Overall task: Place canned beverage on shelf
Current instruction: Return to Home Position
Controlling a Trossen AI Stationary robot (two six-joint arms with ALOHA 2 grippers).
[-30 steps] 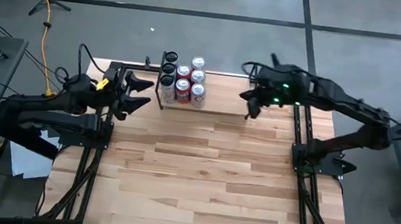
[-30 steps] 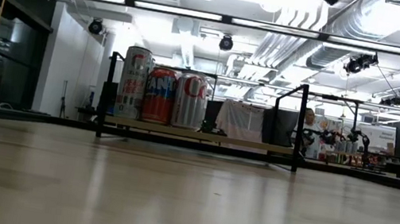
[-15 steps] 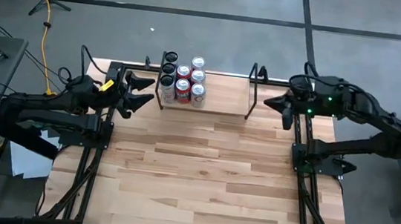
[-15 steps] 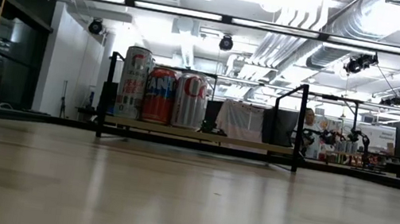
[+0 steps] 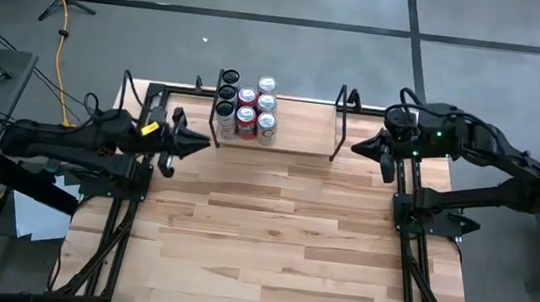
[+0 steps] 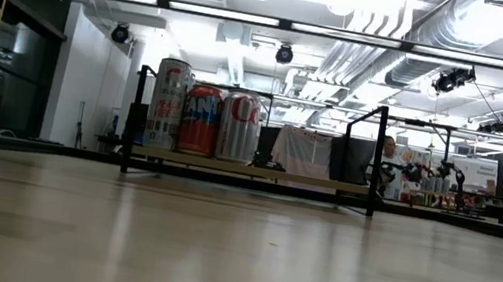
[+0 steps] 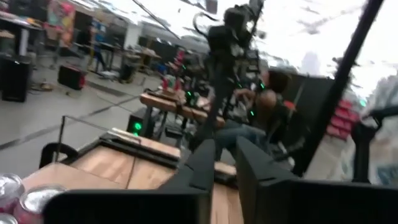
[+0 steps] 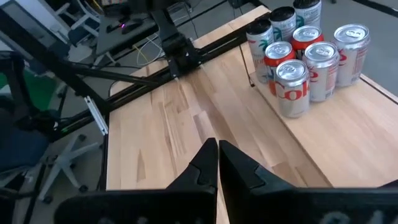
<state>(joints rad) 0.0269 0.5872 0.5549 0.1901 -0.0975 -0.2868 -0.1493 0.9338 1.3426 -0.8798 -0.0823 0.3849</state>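
Note:
Several beverage cans (image 5: 245, 108) stand upright on the left end of the shelf (image 5: 302, 134), a low pale plank rack with black rod uprights at the table's far edge. The cans also show in the low view (image 6: 204, 118) and in the right wrist view (image 8: 298, 56). My left gripper (image 5: 189, 135) hangs empty just left of the shelf, its fingers (image 7: 202, 168) a narrow gap apart. My right gripper (image 5: 363, 149) is shut and empty, just right of the shelf's right end, pointing toward the cans.
Black frame rails run along the table's left edge (image 5: 128, 207) and right edge (image 5: 411, 246). The wooden tabletop (image 5: 272, 232) nearer than the shelf is bare. The right part of the shelf plank (image 8: 348, 124) holds nothing. A person (image 6: 388, 163) sits in the room beyond.
My right gripper has drawn back from above the shelf's right end toward the table's right edge, staying shut and empty. My left gripper has shifted a little toward the shelf and the near edge and has turned. The cans have not moved.

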